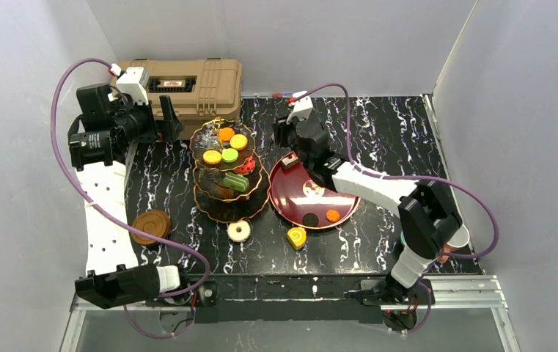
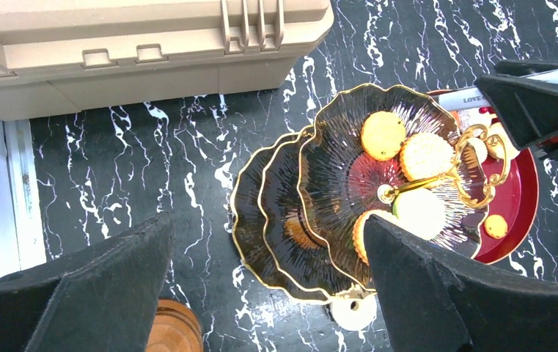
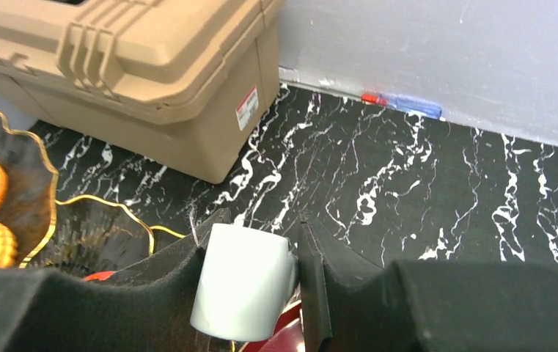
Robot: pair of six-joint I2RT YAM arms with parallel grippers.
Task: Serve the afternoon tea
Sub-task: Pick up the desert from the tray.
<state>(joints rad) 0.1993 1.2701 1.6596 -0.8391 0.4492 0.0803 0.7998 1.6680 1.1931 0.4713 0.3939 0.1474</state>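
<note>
You're clamping the pale cup point(image 3: 243, 286) in the right gripper point(image 3: 261, 224), probably to carry it off the red tray point(image 1: 290, 198); the left gripper point(image 2: 268, 224) is hanging wide open near the stand point(image 2: 334, 183).

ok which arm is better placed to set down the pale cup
Right. The right fingers grip the pale cup over the edge of the red tray. The left fingers hang wide open and empty, up by the tan case and the tiered stand.

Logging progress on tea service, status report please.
Left tool open near tiered stand. Right tool shut on white cup above red tray. Tan case close behind.
</note>
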